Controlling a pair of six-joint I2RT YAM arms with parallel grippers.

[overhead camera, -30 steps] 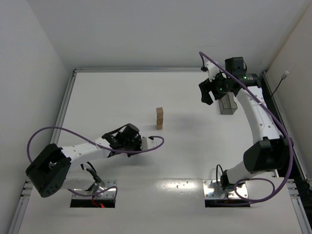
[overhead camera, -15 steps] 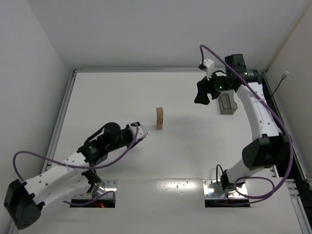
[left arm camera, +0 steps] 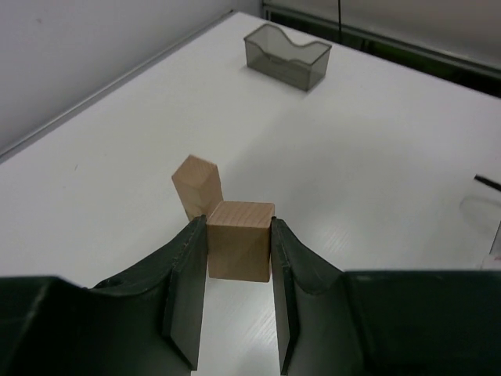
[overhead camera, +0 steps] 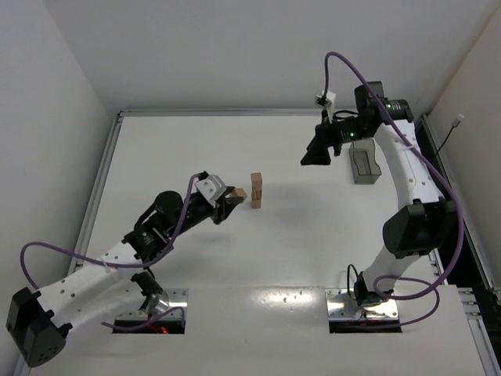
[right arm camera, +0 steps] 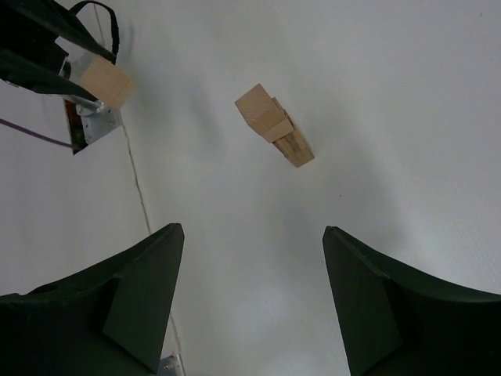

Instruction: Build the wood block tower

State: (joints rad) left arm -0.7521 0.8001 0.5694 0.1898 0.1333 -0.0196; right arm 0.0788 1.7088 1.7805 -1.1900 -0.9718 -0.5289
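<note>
Now | left claw (left arm camera: 239, 262) grips 1 block (left arm camera: 240, 235) | tower (overhead camera: 256, 190) 3 high

The tower (overhead camera: 256, 190) stands on the table (overhead camera: 180, 149), near its middle. Just left of the tower, a block (overhead camera: 236, 193) sits between the fingers of the left hand (overhead camera: 228, 200), which reaches in from the tower's near-left side. That block does not touch the tower. The right hand (overhead camera: 317, 153) hangs to the right of the tower and behind it, well apart. The box (overhead camera: 364, 164) lies on the table farther right of the tower, beyond the right hand.
</note>
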